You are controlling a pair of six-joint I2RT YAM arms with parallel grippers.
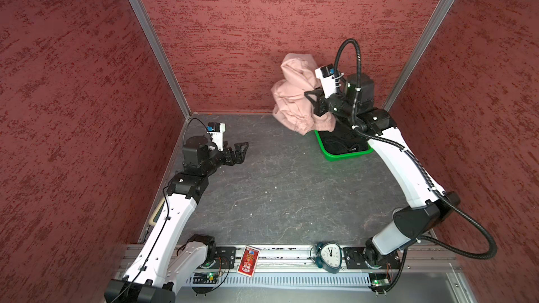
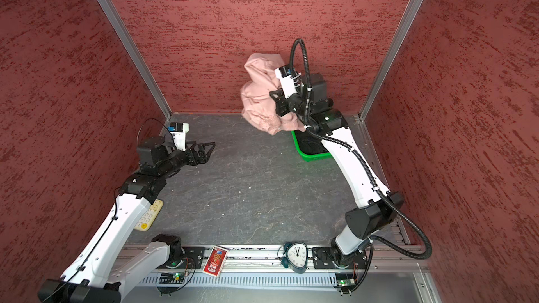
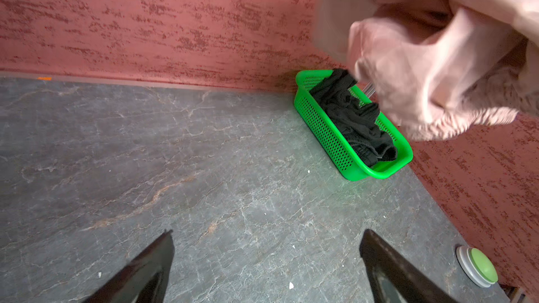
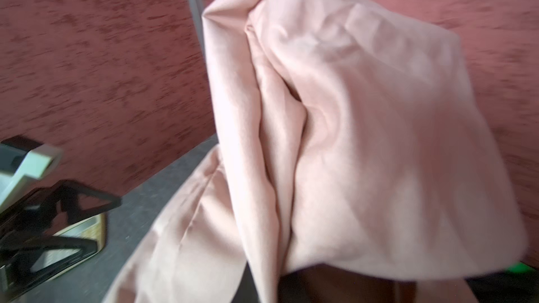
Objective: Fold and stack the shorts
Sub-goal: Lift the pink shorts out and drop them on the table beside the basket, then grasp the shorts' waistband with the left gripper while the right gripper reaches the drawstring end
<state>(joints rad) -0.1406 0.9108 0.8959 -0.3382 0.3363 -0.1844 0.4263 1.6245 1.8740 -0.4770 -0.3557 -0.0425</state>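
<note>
In both top views the right gripper (image 1: 306, 95) is clamped on the pink shorts (image 1: 293, 97), which hang bunched in the air at about 1 o'clock, clear of the counter (image 1: 277, 193). Their lowest fold dangles over the far-left corner of the basket (image 1: 347, 156). The basket sits at 2 o'clock near the right wall, with the black shorts (image 1: 341, 141) crumpled inside. The left gripper (image 1: 242, 151) hovers at 10 o'clock with its jaws wide and nothing between them, well apart from both pairs. On the front rail a clock (image 1: 329, 255) stands at 5 o'clock and a red card (image 1: 248, 259) lies at 6 o'clock. In a top view a pale keypad (image 2: 148, 217) shows at 8 o'clock beside the left arm.

From the left wrist, the gripper's two fingers stand far apart over bare counter. Beyond them, the black shorts fill the basket. The pink shorts hang above its far end, with a gathered waistband at their lower edge. A green button (image 3: 481, 266) sits by the wall.

From the right wrist, pink fabric fills most of the view and this gripper's own fingers are hidden. The open left gripper shows beyond.
</note>
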